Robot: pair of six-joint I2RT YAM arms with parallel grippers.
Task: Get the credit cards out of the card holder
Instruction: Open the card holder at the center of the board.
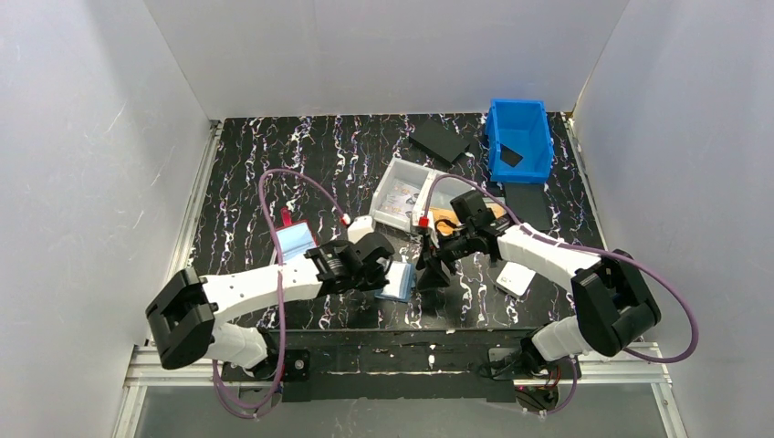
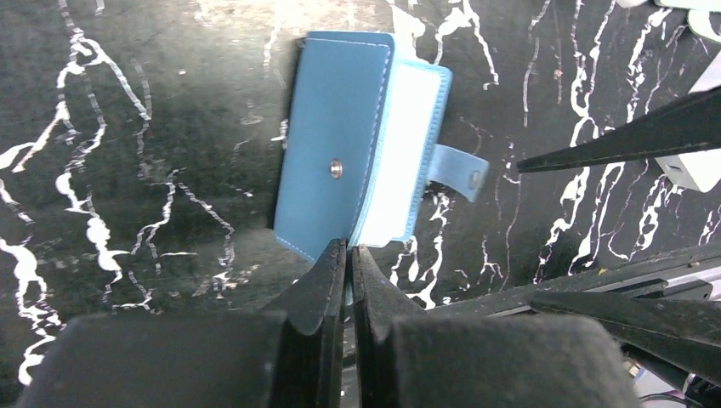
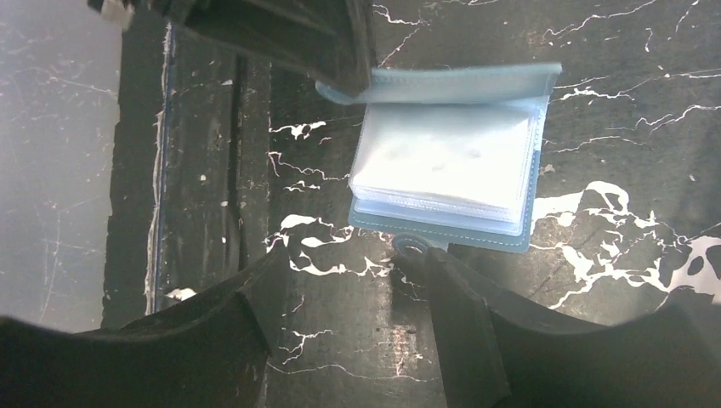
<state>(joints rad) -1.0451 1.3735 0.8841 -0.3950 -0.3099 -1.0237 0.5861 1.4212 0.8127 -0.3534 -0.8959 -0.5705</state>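
Left gripper [image 2: 349, 255] clenched on raised cover of card holder [image 2: 336, 144], mid-table [image 3: 595, 323]. Right gripper [image 3: 344, 259] spread wide at snap tab [image 2: 459, 170]. Any print in clear pockets unreadable.

From above, my left gripper [image 1: 387, 273] covers part of the card holder [image 1: 400, 283], with much of it still showing. On my right wrist view any print in the cloudy pockets can't be read. The tab [image 3: 410, 246] is half hidden behind a finger of my right gripper [image 3: 344, 259]. What's in the clear bin [image 1: 402, 196] is too small to tell.
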